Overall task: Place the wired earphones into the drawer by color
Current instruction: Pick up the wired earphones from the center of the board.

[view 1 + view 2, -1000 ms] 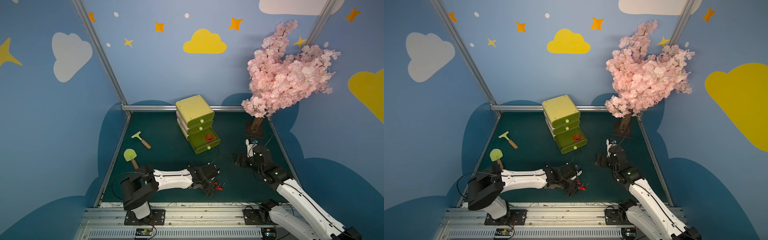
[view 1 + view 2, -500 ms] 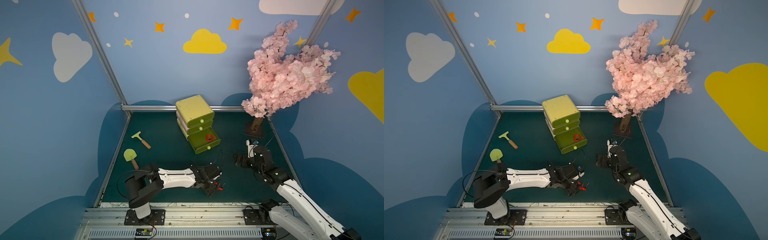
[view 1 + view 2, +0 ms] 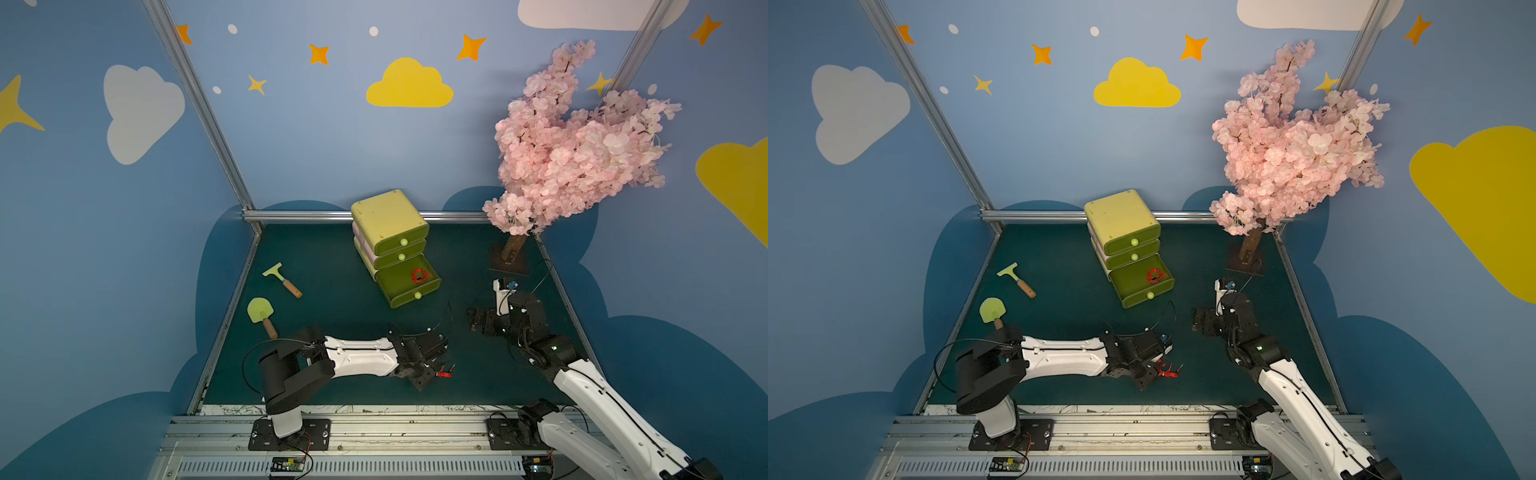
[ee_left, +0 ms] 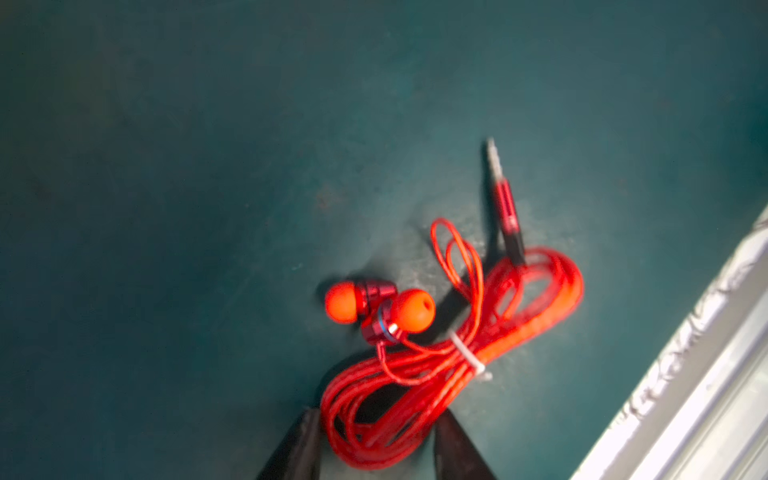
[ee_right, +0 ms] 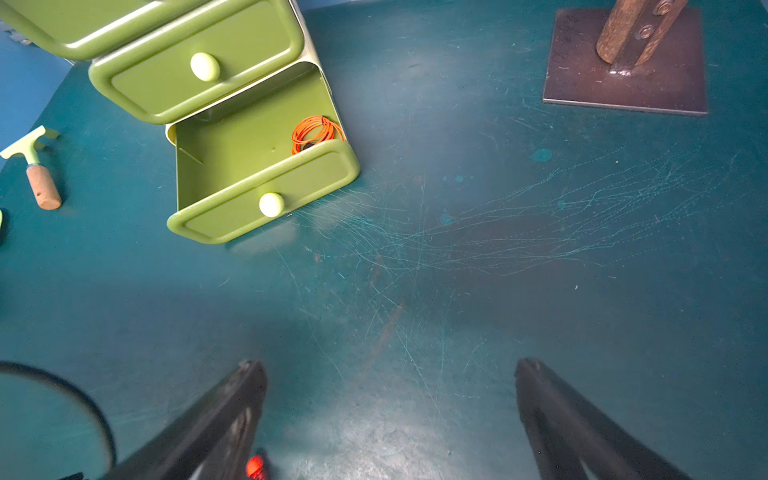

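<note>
The red wired earphone bundle (image 4: 449,353) is lying on the dark teal mat (image 3: 332,299), out in front of the yellow-green plastic three-drawer chest (image 3: 388,220) and close to the mat's near edge; both top views show it there (image 3: 444,373) (image 3: 1169,372). It's a coil cinched with a little white tie (image 4: 469,357), with the two orange-tipped earbuds (image 4: 374,307) flopped out one side and the metal plug (image 4: 505,195) poking out the other.

My left gripper (image 4: 380,440) is down on it. My fingers (image 4: 307,440) sit either side of the end loop, right up against the cable. The wrist shot is blurry, and I honestly can't tell if I'm squeezing it or just bracketing it.

There's a second red coil (image 5: 318,132) in the chest's bottom drawer (image 3: 399,299), which is pulled open. It's tucked in the front corner on the side toward the tree. The two drawers above are closed.

My right gripper (image 5: 388,365) is in front of the chest too, off to its right, fingers spread wide over bare scratched mat with nothing between them.

Further right of the chest is a pink blossom tree (image 3: 573,145) on a dark square base. Left of the chest are a green scraper with a wooden handle (image 3: 281,279) and a green shovel with a wooden handle (image 3: 261,311).
</note>
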